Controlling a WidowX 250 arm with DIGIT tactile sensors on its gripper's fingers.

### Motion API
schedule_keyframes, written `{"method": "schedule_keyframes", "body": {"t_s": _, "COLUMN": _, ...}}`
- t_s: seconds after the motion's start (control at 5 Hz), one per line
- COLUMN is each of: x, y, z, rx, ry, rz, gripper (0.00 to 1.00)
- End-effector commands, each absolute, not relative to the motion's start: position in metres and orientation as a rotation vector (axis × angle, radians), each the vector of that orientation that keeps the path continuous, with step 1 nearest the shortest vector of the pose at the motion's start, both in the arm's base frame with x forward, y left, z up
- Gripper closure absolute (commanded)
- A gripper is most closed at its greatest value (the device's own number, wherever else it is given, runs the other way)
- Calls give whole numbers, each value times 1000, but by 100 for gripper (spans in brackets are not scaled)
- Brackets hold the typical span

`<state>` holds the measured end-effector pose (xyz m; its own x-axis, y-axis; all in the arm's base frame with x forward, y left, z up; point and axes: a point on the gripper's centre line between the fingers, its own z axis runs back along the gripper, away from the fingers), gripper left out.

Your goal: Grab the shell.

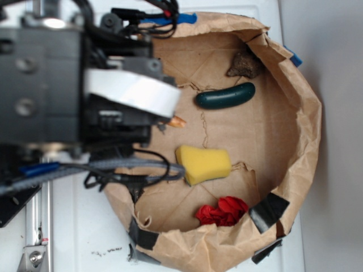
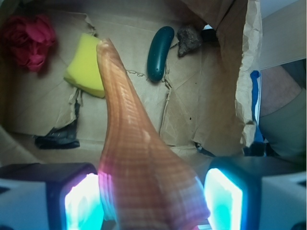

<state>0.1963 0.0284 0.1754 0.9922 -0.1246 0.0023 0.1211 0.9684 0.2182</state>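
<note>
Already the gripper (image 2: 153, 196) is pinching the shell (image 2: 136, 158) between its pads, wide end in the jaws, long axis pointing away toward the far sponge (image 2: 86, 64), tip hanging above the bag floor.

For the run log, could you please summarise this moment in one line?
shell: between jaws, tip toward yellow sponge | gripper: closed on shell, holding it | shell lifted: yes
</note>
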Motion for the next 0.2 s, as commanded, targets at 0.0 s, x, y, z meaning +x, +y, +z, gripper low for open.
{"method": "schedule_keyframes", "body": {"t_s": 0.0, "x": 218, "y": 26, "z": 177, "rx": 261, "ry": -96, "rz": -91, "gripper": 100}}
